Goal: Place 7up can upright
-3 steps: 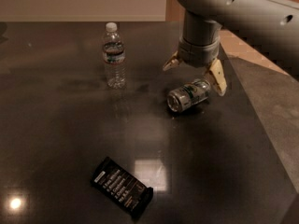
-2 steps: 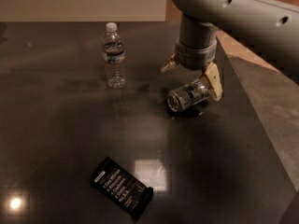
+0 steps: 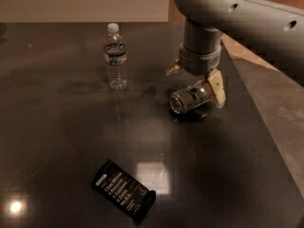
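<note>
My pincer (image 3: 194, 85) hung above the dark table (image 3: 57, 141), close to its slanting side edge, with both fingers spread wide. The 7up can (image 3: 189, 99) lay on its side beneath and between them, one round end turned toward the camera. The tan finger (image 3: 217, 88) on the edge side stood just beside the can's far end; I could not tell if it touched. The other finger was half hidden behind my wrist. What the can held did not show. The water bottle (image 3: 115, 56) stood upright and capped, well apart from the can, its contents hard to make out. A black wrapped bar (image 3: 123, 191) lay near the front edge. Bare tabletop spread between can, bottle and bar.
</note>
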